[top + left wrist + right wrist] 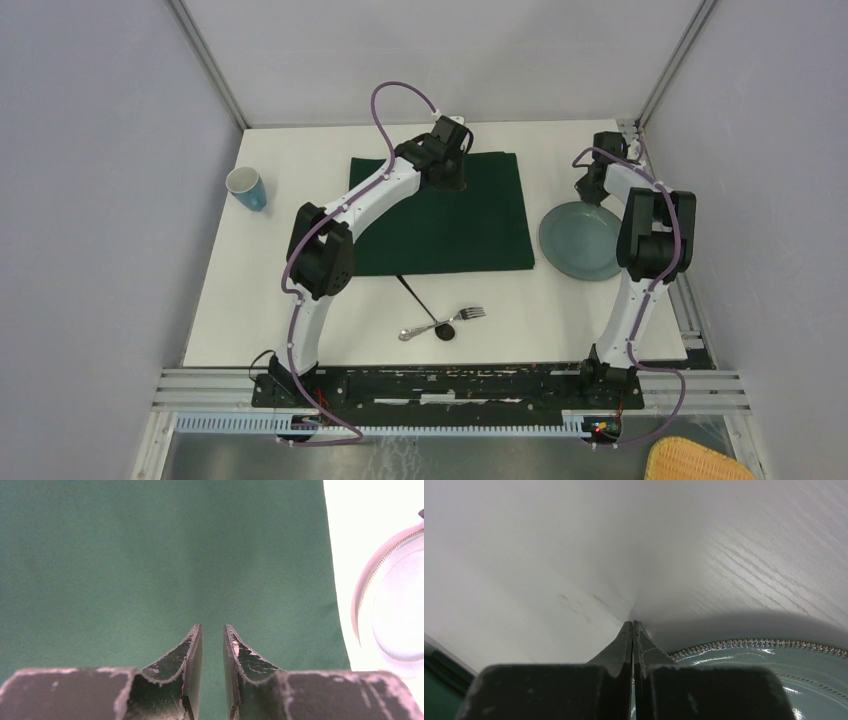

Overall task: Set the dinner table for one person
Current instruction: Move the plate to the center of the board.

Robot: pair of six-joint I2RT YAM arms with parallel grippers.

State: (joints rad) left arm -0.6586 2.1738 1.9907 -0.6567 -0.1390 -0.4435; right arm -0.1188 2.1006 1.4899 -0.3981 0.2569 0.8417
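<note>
Now, left tool (212, 628) narrowly parted over green cloth (125, 555), right tool (632, 624) closed, dinner table (549, 555) beneath

Soft, even overhead light fills the top view, which is sharp throughout. The only strong shadow is a small dark one on the green cloth (480, 225) toward 12 o'clock. In the left wrist view the dinner table (350, 520) at 3 o'clock is blown out, bleaching the plate (395, 610). In the right wrist view a soft shadow band edges the plate's rim at 5 o'clock, the glaze glints, and the nearest foreground is blurred.

Dinner table (250, 305) carries cloth (485, 235), plate (580, 242), cup (246, 188), cutlery (440, 322)
</note>
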